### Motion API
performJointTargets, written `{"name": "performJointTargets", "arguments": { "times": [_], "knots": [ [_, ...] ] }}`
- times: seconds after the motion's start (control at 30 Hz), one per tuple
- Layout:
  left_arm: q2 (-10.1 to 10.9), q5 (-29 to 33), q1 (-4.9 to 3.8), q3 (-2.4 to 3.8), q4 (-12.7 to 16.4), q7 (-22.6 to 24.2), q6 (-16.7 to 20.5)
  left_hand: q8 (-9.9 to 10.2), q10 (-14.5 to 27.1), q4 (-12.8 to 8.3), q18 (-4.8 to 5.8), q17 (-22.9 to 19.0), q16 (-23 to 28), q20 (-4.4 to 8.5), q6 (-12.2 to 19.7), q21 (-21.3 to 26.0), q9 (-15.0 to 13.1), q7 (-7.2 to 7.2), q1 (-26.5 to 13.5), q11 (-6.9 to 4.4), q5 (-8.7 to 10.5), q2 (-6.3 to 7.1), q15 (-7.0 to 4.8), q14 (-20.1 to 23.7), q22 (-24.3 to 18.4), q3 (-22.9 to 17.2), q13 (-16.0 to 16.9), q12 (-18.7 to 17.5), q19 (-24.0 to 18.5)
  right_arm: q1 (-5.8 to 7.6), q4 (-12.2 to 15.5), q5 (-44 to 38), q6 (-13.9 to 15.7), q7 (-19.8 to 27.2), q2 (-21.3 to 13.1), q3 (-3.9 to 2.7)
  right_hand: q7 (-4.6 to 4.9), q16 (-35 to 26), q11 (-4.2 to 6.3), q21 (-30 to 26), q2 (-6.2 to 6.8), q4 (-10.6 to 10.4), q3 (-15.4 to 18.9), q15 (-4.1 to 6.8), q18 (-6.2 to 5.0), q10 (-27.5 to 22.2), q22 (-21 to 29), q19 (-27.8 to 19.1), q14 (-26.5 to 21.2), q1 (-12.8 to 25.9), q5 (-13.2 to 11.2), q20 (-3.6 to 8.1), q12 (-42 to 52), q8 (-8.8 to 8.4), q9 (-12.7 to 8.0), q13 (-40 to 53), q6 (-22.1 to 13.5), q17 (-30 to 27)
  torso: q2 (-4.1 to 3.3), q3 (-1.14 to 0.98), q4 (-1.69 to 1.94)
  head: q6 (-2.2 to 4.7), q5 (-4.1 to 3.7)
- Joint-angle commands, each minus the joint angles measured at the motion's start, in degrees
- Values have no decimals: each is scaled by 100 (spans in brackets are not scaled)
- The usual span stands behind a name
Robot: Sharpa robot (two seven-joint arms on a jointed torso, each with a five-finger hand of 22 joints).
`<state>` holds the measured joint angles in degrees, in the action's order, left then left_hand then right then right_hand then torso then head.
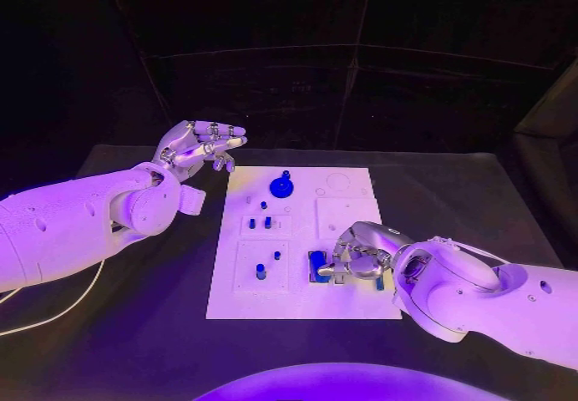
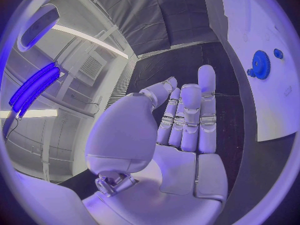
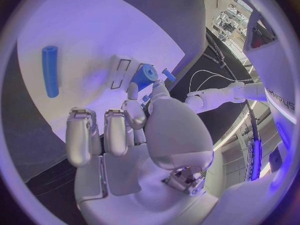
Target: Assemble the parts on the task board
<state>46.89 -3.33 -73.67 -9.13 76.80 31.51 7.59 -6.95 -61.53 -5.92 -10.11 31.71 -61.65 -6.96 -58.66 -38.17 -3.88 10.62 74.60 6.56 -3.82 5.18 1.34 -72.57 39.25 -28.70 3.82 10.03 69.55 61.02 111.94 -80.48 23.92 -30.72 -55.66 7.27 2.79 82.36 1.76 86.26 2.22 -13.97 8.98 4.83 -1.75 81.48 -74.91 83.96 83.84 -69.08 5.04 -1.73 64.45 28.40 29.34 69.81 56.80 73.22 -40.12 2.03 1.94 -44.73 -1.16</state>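
The white task board (image 1: 301, 292) lies in the middle of the black table. A blue gear (image 1: 281, 185) stands near its far edge, and small blue pegs (image 1: 261, 271) sit in its left recesses. My right hand (image 1: 357, 255) is high over the board's near right part, its thumb and a finger pinching a blue block (image 1: 318, 266); the right wrist view shows that block (image 3: 145, 76) at the fingertips. A blue rod (image 3: 50, 70) lies flat on the board beside the hand. My left hand (image 1: 199, 146) hovers off the far left corner and holds nothing. In the left wrist view its fingers (image 2: 187, 115) are straight, with the gear (image 2: 260, 64) beyond them.
A white cable (image 1: 60, 309) runs across the table under my left arm. Bare black table (image 1: 482, 192) surrounds the board on the right and far sides. The board's far right recesses (image 1: 343, 190) hold nothing.
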Motion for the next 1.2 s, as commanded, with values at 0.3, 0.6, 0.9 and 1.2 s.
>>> {"name": "performJointTargets", "arguments": {
  "times": [0.3,0.6,0.9,1.2],
  "knots": [
    [3,22,-7,5,19,17,-31,-20,24,-11,-42,-7,20,5,-9,20,1,14,-18,10,-7,-57,-1,17,-5,25,0,27,-29,7,-206,-77,-217,-38,209,-2,-25,10,-11,16,-183,167,15,29,38,41,-1071,243,331,-403,14,24,12,-40,50,32,22,16,-9,1,2,-26,34],
    [6,22,-8,5,24,17,-30,-20,24,-11,-42,-7,20,5,-9,20,1,14,-18,10,-7,-57,-1,17,-5,25,0,27,-29,7,-238,-110,-195,25,278,-3,-25,12,-9,18,-186,335,42,30,39,44,-1076,245,331,-645,-43,25,8,-55,69,47,30,29,0,-1,-12,-47,36],
    [9,22,-8,5,19,19,-32,-20,24,-11,-42,-7,20,5,-9,20,1,14,-18,10,-7,-57,-1,17,-5,25,0,27,-29,8,-86,164,426,686,23,-4,51,-15,-66,-17,-219,324,170,-10,28,0,-1038,211,322,-613,256,3,-91,-229,18,0,-148,-16,7,-2,-12,-34,2],
    [8,22,-8,5,14,26,-22,-20,24,-11,-42,-7,20,5,-9,20,1,14,-18,10,-7,-57,-1,17,-5,25,0,27,-29,75,240,576,348,1205,-819,-9,248,-52,-230,-64,-444,399,266,-149,12,-134,-991,166,309,-793,429,-127,-398,-876,-332,-174,-382,-64,21,15,-17,-4,-130]
  ]
}}
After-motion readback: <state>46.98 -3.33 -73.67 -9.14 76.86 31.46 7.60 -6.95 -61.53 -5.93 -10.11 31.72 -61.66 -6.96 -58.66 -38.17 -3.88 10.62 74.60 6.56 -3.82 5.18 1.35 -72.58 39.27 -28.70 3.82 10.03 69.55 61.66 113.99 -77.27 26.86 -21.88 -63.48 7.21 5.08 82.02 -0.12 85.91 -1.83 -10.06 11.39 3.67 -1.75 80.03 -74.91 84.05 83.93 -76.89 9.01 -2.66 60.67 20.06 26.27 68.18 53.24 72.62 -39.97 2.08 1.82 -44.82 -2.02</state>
